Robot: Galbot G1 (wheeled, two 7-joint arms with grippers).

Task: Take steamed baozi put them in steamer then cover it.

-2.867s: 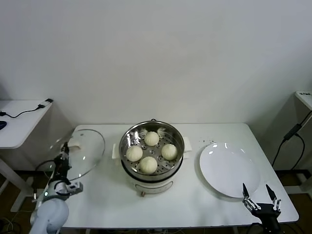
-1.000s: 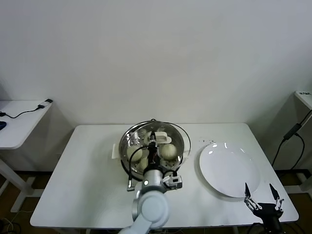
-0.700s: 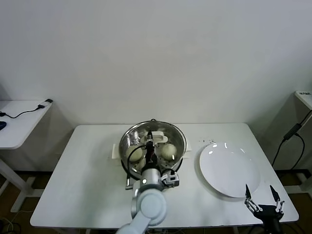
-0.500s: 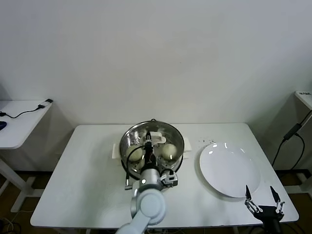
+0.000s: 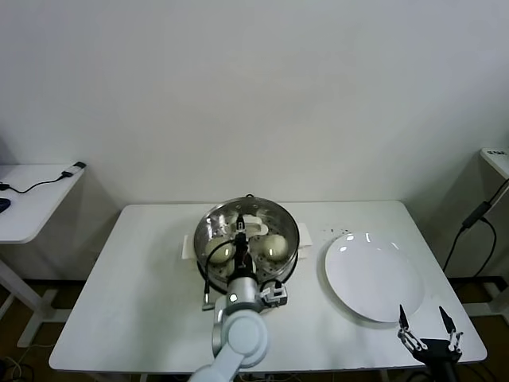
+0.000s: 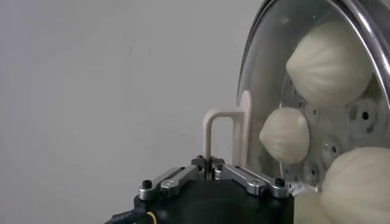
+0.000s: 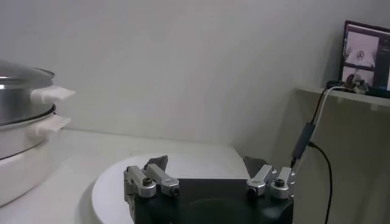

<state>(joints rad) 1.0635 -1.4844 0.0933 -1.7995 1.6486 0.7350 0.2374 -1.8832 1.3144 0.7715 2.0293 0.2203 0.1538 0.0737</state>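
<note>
The clear glass cover (image 5: 258, 216) lies over the steel steamer (image 5: 288, 264) at the table's middle. My left gripper (image 5: 239, 235) is shut on the cover's white handle (image 6: 223, 135), seen up close in the left wrist view. Baozi (image 5: 273, 245) show through the glass, three of them clearly in the left wrist view (image 6: 329, 61). My right gripper (image 5: 427, 325) hangs open and empty off the table's front right corner. From there the covered steamer (image 7: 18, 109) stands far off.
A flat white plate (image 5: 372, 276) with nothing on it lies to the right of the steamer, just ahead of my right gripper. The white pot base (image 5: 188, 246) juts out left of the steamer. A side desk (image 5: 32, 199) stands far left.
My left gripper has carried the cover from the table's left side over the steamer. In the last second it has sunk lower onto the rim. The right arm has barely moved.
</note>
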